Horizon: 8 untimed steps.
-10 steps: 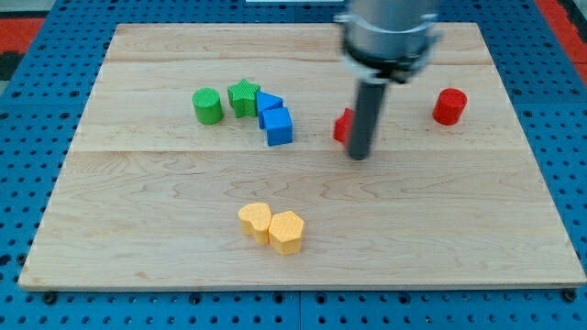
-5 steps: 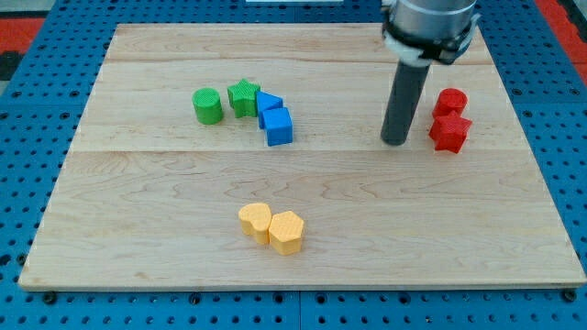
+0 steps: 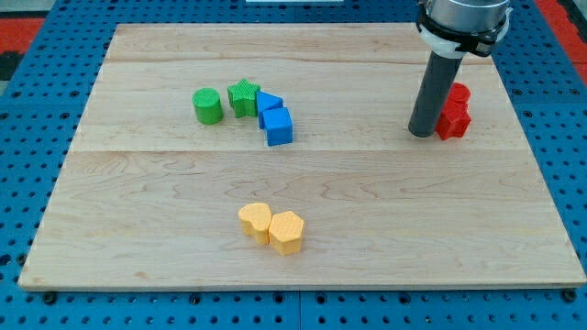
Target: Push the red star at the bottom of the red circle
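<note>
The red star [image 3: 453, 122] lies at the view's right on the wooden board [image 3: 183, 266], touching the red circle [image 3: 459, 94] just above it. My tip [image 3: 421, 134] rests on the board right at the star's left side, close to touching it. The dark rod partly hides the left edges of both red blocks.
A green cylinder [image 3: 208, 106], a green star [image 3: 243, 97] and two blue blocks [image 3: 275, 119] cluster at the upper left. Two yellow blocks [image 3: 272, 226] sit together near the bottom centre. Blue pegboard surrounds the board.
My tip moved right from the board's middle to the red star. The red star was carried right and now sits under the red circle.
</note>
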### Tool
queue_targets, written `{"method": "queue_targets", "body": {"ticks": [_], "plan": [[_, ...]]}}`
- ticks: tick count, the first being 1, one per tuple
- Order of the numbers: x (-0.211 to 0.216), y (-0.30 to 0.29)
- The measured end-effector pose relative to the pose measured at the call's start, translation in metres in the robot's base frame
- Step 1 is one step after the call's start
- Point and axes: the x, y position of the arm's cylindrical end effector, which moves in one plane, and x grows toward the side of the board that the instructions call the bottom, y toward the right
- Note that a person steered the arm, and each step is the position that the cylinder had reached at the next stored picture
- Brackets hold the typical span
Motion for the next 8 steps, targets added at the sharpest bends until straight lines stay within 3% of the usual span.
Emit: {"method": "queue_targets", "body": {"ticks": [8], "plan": [[-0.011,-0.001]]}}
